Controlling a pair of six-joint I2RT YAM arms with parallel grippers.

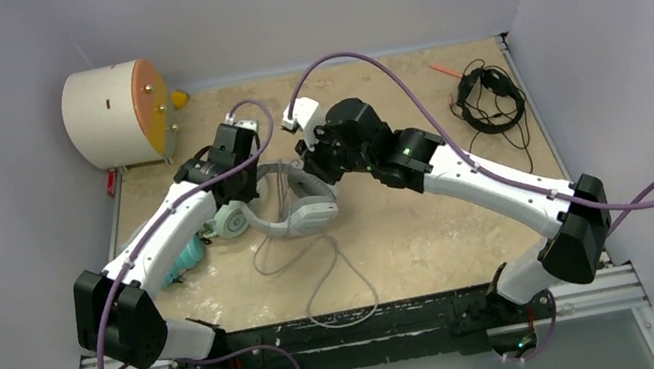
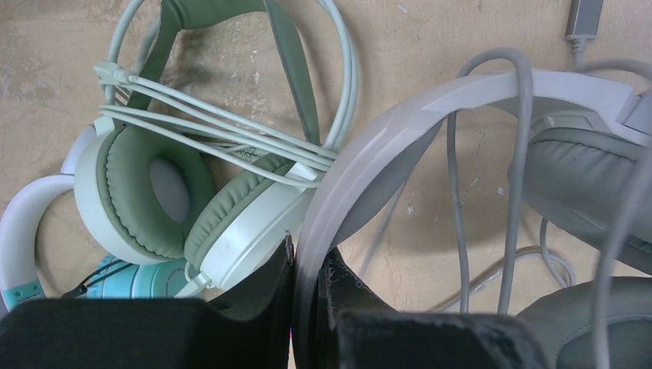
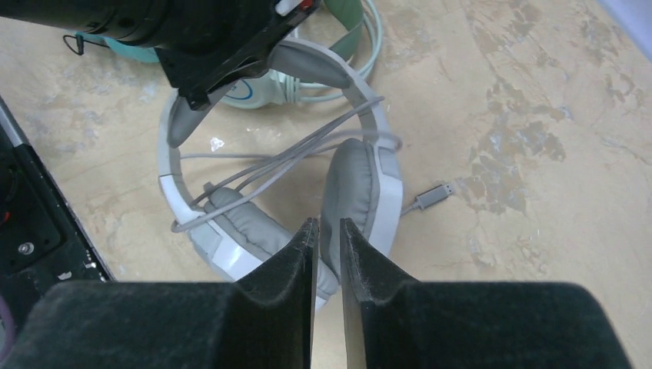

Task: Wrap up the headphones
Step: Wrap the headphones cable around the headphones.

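Got both arms bent inward and meeting mid-table, with the left gripper [image 2: 307, 261] pinched tight on the band of the white-and-grey headset [image 3: 361, 184] and the right gripper [image 3: 328, 227] hanging just over one ear cup, jaws a sliver apart. Sits with band arching toward the left, padded grey cups on the right, grey cable [image 3: 269, 165] strung across the hoop and looping toward the near edge.
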